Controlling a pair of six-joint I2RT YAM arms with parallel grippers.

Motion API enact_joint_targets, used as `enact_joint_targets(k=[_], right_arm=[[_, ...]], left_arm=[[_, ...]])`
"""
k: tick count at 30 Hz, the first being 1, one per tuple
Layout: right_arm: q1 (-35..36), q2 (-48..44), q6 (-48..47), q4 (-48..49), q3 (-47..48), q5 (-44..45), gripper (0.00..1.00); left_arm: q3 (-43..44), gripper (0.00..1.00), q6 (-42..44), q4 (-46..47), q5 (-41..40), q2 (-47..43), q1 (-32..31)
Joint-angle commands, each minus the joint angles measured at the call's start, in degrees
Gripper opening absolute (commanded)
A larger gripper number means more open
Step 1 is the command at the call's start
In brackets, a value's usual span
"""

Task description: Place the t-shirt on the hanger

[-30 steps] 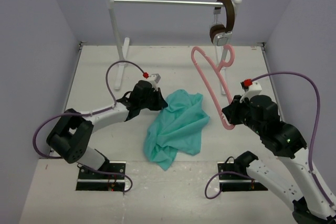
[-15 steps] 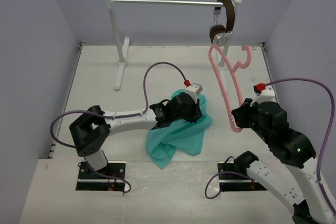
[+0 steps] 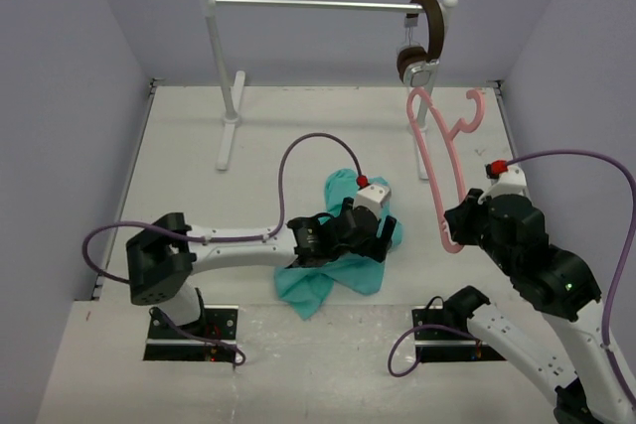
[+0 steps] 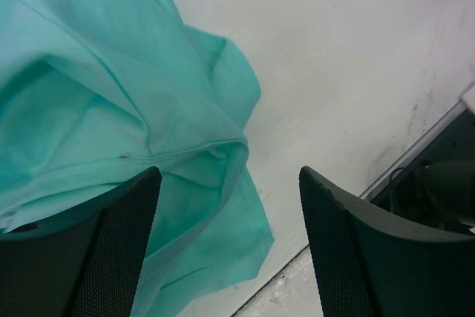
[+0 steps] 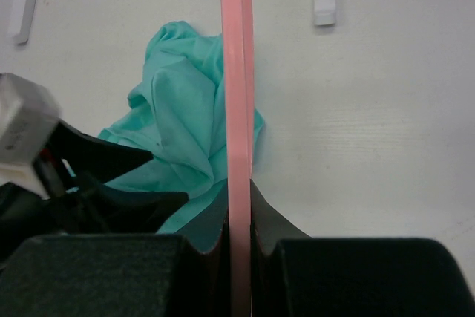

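"T-shirt [image 3: 323, 290] first: is the left gripper [image 4: 228, 206] holding it?"

"No. Its two fingers stand wide apart, right over the crumpled green cloth. The t-shirt lies in a heap on the white table [image 3: 298, 116], near the middle."

"And the right gripper [image 5: 237, 206]?"

"Its fingers are squeezed tight on the pink hanger [image 5: 236, 72], near its low end. The hanger stands up off the table, to the right of the t-shirt, not touching it. Its hook is up near the brown headphones [image 3: 422, 42], which hang on the white rack [image 3: 318, 4] at the back."
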Motion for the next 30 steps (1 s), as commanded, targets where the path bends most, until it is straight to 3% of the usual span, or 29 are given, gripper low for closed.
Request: enact_joint_targets(k=[1,3,5,6,8,9,13,17,30], right_arm=[[0.1,0.8,0.9,1.2,2.1,1.7,0.0],[0.1,0.9,0.6,1.7,2.1,1.1,0.0],[0.0,0.9,0.4,2.0,2.1,0.3,0.0],[0.1,0.9,0.4,2.0,2.0,0.1,0.0],[0.1,1.1,-0.2,2.2,2.0,-0.5,0.0],[0.1,1.1,-0.5,2.3,1.9,-0.8,0.0],[0.1,1.0,-1.0,3.0,1.5,-1.8,0.0],[0.1,1.2,-1.4,3.5,1.1,-3.0,0.0],[0.0,1.9,-2.6,4.8,-0.8,-3.7,0.01]], left_arm=[[2.3,0.78,6.4,-3.1,-6.8,-8.9,0.3],[0.3,0.79,9.5,-3.4,-7.2,-12.8,1.5],[-3.3,0.74,12.7,-1.4,1.8,-14.3,5.4],[-4.6,0.73,13.0,-0.2,2.6,-14.4,7.3],[-9.6,0.59,19.8,3.5,14.0,-15.3,11.5],[-11.4,0.57,23.0,4.4,15.9,-16.0,12.3],[-18.1,0.53,28.6,9.9,19.3,-17.0,17.3],[-19.1,0.53,30.5,10.9,28.5,-14.4,21.2],[-16.3,0.52,29.5,13.2,26.0,-9.8,21.8]])
